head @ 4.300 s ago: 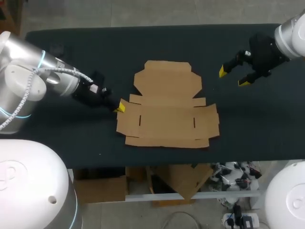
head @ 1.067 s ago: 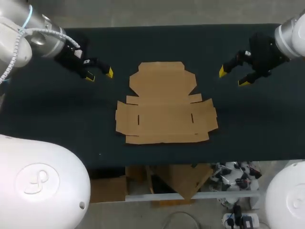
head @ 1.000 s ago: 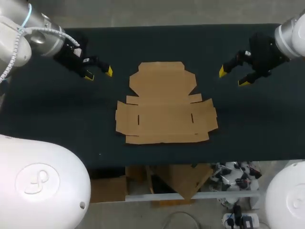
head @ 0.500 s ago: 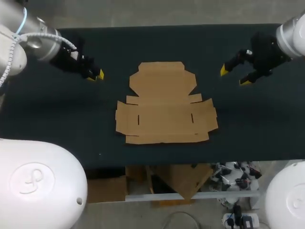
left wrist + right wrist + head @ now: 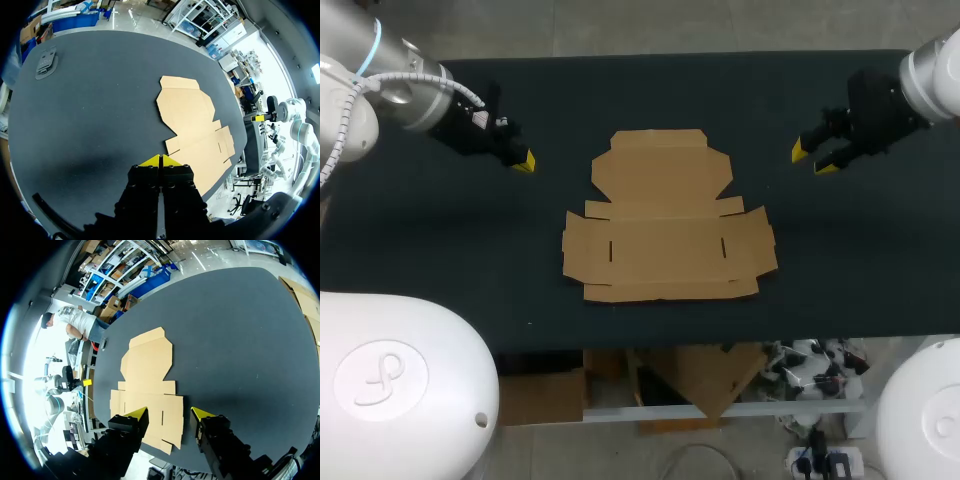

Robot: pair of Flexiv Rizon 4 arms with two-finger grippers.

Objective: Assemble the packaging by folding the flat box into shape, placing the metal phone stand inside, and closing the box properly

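The flat cardboard box (image 5: 665, 215) lies unfolded in the middle of the black table (image 5: 440, 260), all its flaps down. It also shows ahead of each gripper in the wrist views: flat box (image 5: 195, 125), flat box (image 5: 147, 385). My left gripper (image 5: 523, 160) hovers left of the box's back flap, shut with its yellow tips together and nothing between them (image 5: 160, 161). My right gripper (image 5: 814, 158) hangs right of the box, open and empty (image 5: 170, 414). A grey metal phone stand (image 5: 45, 61) lies flat at a far corner of the table in the left wrist view.
Bare black tabletop (image 5: 860, 260) surrounds the box on every side. The table's front edge (image 5: 720, 340) runs just below the box's front flap.
My left gripper's fingers have closed fully and it has hardly moved. My right gripper's fingers have come closer together. The box has not moved in the last second.
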